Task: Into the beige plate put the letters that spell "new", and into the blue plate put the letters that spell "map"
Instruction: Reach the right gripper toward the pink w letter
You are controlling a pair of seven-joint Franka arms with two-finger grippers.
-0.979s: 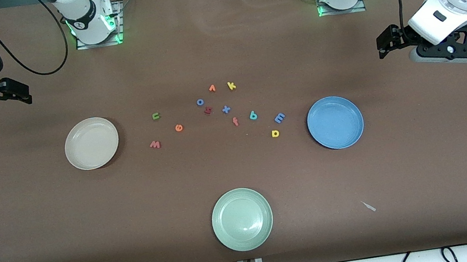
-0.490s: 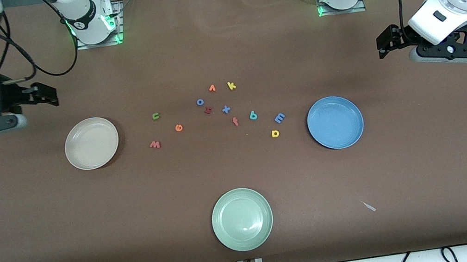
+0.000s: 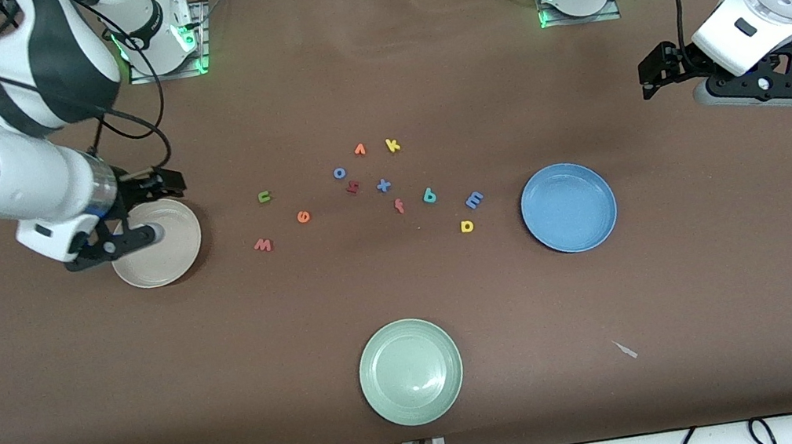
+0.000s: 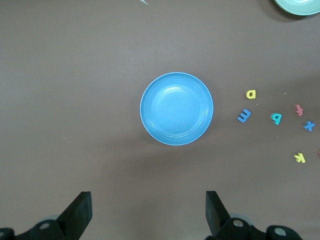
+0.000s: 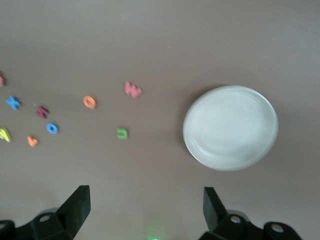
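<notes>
Cream-beige, the beige plate (image 3: 162,251) sits at the middle left of the front view, and the right gripper (image 3: 156,187) hangs over its upper rim, jaws spread wide with nothing between them. In the right wrist view the same plate (image 5: 230,126) lies ahead of the two dark fingers (image 5: 75,206), off toward one of them rather than centred in the gap. The green n (image 3: 264,196), orange e (image 3: 303,217) and salmon-red w (image 3: 262,245) lie on the brown table (image 3: 409,307) between the beige plate and the centre of the frame, well apart from the jaws.

At the upper right of the front view the left gripper (image 3: 651,77) waits over bare table, jaws fully apart and empty. In the left wrist view the blue plate (image 4: 176,108) is centred ahead of the gap between its fingers (image 4: 214,210). The blue m (image 3: 473,199), yellow a (image 3: 467,226) and teal p (image 3: 429,195) lie just beside the blue plate (image 3: 568,207), toward the frame's centre. Both plates are empty.
</notes>
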